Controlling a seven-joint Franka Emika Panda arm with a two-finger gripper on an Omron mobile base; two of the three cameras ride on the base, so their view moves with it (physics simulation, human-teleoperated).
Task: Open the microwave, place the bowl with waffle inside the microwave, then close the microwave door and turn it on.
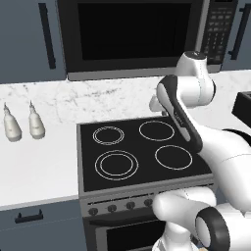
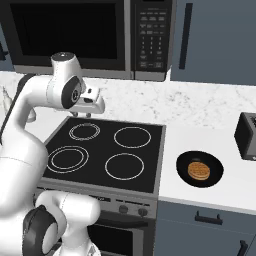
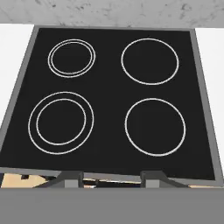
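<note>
One base view catches the bowl with waffle (image 2: 200, 169) beside the stove (image 2: 107, 150); hand (image 3: 112, 178) seemingly open.

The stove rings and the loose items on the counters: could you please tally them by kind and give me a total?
Stove rings: 4
Bottles on the left counter: 2
Bowl with waffle: 1
Toaster: 1
Total: 8
</note>
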